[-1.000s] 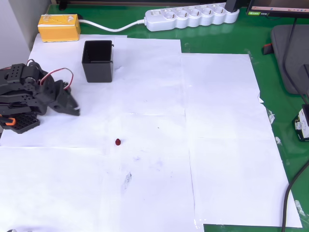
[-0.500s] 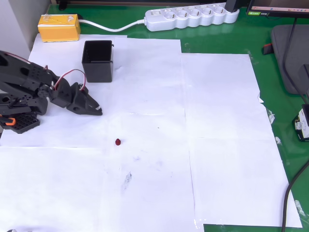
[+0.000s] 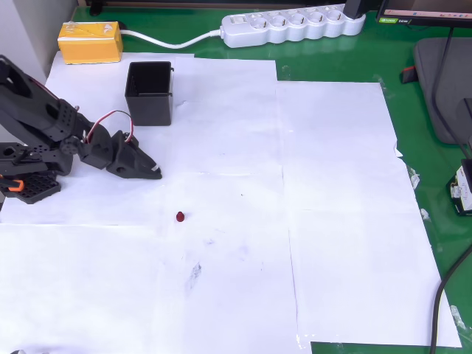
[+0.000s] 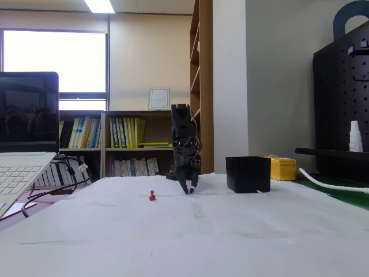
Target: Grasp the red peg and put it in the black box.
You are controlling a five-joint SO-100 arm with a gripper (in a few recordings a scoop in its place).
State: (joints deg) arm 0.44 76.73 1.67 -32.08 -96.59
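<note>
The tiny red peg (image 3: pixel 180 217) stands on the white paper, also seen low on the table in the fixed view (image 4: pixel 152 196). The black box (image 3: pixel 150 92) sits open-topped at the upper left of the paper, and right of the arm in the fixed view (image 4: pixel 248 173). My black gripper (image 3: pixel 153 172) points right and down toward the peg, its fingers together with nothing between them. Its tip is up and left of the peg, with a gap of bare paper between. In the fixed view the gripper (image 4: pixel 189 189) hangs just above the table.
A yellow block (image 3: pixel 90 41) lies beyond the box at the top left. A white power strip (image 3: pixel 293 26) and its cable run along the far edge. Green mat borders the paper on the right. A laptop (image 4: pixel 26 144) stands at the fixed view's left.
The arm has unfolded from its base and reached right, carrying the gripper from the left edge toward the peg. Peg and box have not moved.
</note>
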